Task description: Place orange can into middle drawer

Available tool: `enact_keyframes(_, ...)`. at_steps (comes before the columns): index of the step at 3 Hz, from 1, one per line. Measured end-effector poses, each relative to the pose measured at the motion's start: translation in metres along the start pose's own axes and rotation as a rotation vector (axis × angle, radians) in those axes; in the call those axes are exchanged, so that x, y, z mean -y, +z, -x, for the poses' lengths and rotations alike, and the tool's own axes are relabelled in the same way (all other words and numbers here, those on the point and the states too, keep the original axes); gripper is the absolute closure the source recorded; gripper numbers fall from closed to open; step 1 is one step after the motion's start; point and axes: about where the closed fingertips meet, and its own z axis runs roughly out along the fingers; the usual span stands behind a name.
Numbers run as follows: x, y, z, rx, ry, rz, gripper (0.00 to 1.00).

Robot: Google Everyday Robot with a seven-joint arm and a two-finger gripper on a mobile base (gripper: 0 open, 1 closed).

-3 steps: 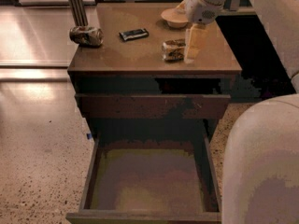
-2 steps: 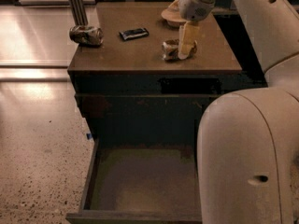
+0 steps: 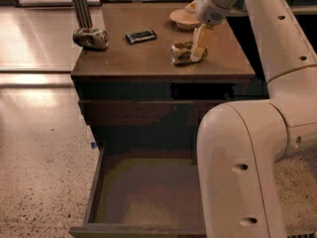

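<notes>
**Hanging at a small golden-orange and tan orange can (image 3: 181,53): the cream 2-finger gripper (image 3: 198,52) on the cabinet top**

Whether the gripper is open or closed on anything cannot be told. It points down from the wrist and meets the right end of the orange can. The can lies on its side on the flat brown wooden cabinet top (image 3: 148,61), right of centre and near the front edge, with a silver end facing left.

Just behind the gripper sits a shallow tan bowl (image 3: 181,18), partly covered by the wrist. To the left of the orange can, apart from it, lies a flat dark rectangular packet (image 3: 140,35). Further left, at the cabinet's left edge, a dented silvery-grey can (image 3: 91,37) lies on its side beside a grey metal post (image 3: 79,5).

Below the top, a reddish-brown drawer front panel (image 3: 143,114) is closed. Under it the middle drawer (image 3: 95,187), wide, shallow and dark brown with low walls and an olive-brown floor, stands pulled out towards the camera. The orange can is on the cabinet top, not in this drawer.

From the gripper, the cream robot arm (image 3: 277,58) runs up and right, then down into 1 thick link that fills the lower right of the view and hides the drawer's right side. A speckled stone floor (image 3: 39,157) lies to the left of the cabinet.
</notes>
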Motion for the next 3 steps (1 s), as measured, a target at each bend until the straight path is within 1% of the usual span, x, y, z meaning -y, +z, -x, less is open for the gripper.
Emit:
enact_keyframes(1,0.001,-0.008,-0.022,-0.018,0.052,-0.020,0.00)
enact_keyframes(2,-0.015,0.016,-0.023,-0.013,0.058,0.067,0.00)
enact_keyframes(3,-0.024,0.040,-0.014,0.004,0.051,0.128,0.00)
